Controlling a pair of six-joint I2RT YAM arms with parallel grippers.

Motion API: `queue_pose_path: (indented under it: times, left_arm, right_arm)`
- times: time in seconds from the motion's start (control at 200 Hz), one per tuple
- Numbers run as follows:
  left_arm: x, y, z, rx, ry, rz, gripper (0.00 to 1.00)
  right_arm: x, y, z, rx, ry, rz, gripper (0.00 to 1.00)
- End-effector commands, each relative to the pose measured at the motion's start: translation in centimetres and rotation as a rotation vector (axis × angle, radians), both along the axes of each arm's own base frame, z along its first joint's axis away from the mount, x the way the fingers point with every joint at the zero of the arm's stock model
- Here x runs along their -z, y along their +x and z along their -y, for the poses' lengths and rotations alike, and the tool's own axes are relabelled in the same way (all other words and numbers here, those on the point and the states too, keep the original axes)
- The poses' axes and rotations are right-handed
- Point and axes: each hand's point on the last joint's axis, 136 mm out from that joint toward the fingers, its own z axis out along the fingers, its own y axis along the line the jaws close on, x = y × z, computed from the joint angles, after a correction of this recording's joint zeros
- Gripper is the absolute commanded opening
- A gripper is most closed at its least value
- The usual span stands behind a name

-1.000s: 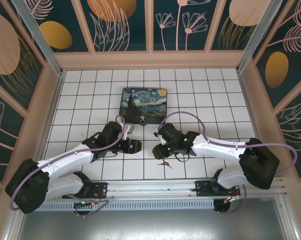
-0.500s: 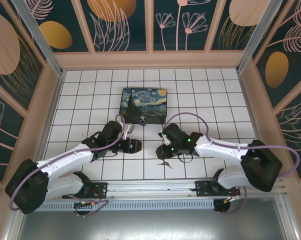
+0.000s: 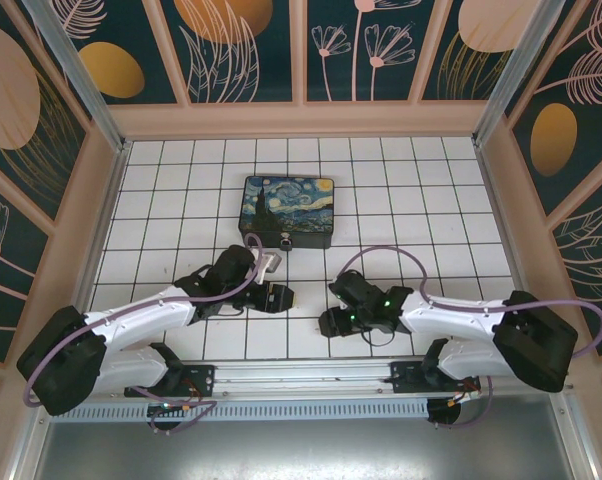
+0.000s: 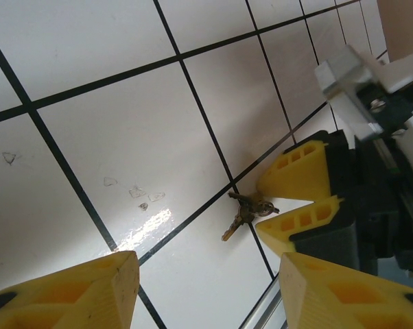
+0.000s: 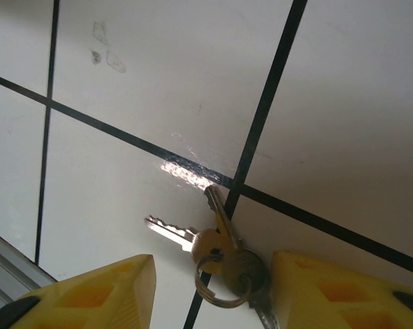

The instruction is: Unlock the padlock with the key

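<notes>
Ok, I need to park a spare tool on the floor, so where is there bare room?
Bare tiles lie between the painted box and the back wall, and from the box out to the right wall. It is crowded at near centre, where the left gripper and right gripper sit by the keys.

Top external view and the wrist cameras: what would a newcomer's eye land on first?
The box with the swirly blue-and-yellow painted lid stands out mid-floor on the white tiles. Just in front of it, the right gripper hangs open over small keys on a ring, its yellow fingers flanking them at a black grid line, with the open left gripper close by.
</notes>
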Motion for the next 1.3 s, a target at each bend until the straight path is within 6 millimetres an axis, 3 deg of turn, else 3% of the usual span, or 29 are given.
queue_pose_path:
  times: [0.0, 0.37, 0.661, 0.951, 1.101, 1.296]
  left_arm:
    - [-1.2, 0.5, 0.6, -0.001, -0.029, 0.026, 0.57]
    - [-1.3, 0.7, 0.2, -0.011, -0.006, 0.046, 0.57]
    - [-1.7, 1.0, 0.5, -0.007, -0.008, 0.058, 0.57]
    - [-3.5, 1.1, 2.0, 0.020, -0.099, 0.059, 0.56]
    - [-4.8, 1.7, 2.6, 0.034, -0.161, 0.069, 0.44]
    - [-8.6, 2.1, 3.0, 0.074, -0.326, 0.116, 0.37]
  right_arm:
    - [0.7, 0.1, -0.2, 0.009, -0.042, 0.021, 0.48]
    - [2.9, -0.5, 0.6, 0.002, -0.201, 0.020, 0.30]
    - [2.6, -0.3, 0.6, 0.011, -0.188, 0.038, 0.11]
    - [-1.3, 1.4, -0.6, 0.025, -0.037, 0.139, 0.04]
    - [-3.3, 2.6, -0.9, 0.025, 0.053, 0.205, 0.01]
    - [-8.5, 3.8, -3.4, -0.085, 0.301, 0.336, 0.00]
